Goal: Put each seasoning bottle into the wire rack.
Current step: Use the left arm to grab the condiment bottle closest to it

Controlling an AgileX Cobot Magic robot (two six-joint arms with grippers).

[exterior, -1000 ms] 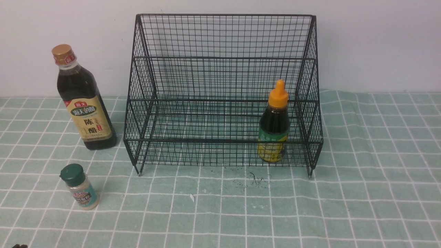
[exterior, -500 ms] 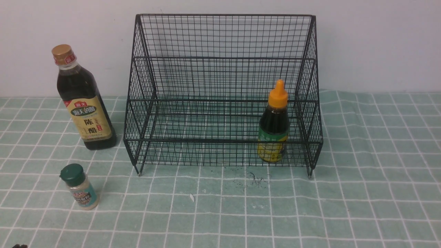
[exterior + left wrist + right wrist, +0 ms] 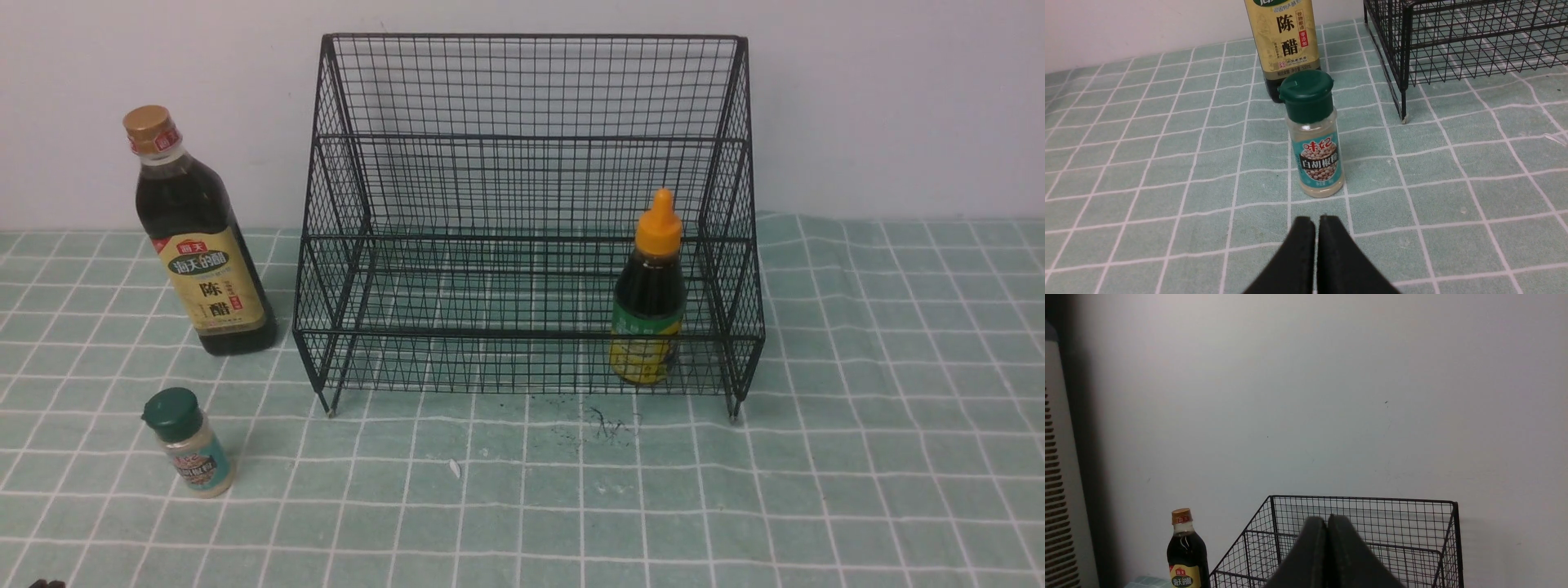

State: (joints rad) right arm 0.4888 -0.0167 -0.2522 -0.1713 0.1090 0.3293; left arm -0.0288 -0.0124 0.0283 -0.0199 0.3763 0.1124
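The black wire rack (image 3: 531, 139) stands at the back centre against the wall. The orange-capped dark bottle (image 3: 649, 294) stands upright inside its lower tier at the right end. The tall vinegar bottle (image 3: 200, 245) stands on the cloth left of the rack. The small shaker jar with green lid (image 3: 188, 445) stands in front of it; the left wrist view shows the jar (image 3: 1314, 134) upright just ahead of my left gripper (image 3: 1316, 218), which is shut and empty. My right gripper (image 3: 1327, 517) is shut and empty, held high, facing the rack (image 3: 1412, 531) and the wall.
A green checked cloth (image 3: 857, 457) covers the table. Dark specks (image 3: 604, 425) and a small white scrap (image 3: 454, 468) lie in front of the rack. A white wall (image 3: 898, 106) is right behind it. A dark bit of my left arm (image 3: 45, 583) shows at the bottom left corner.
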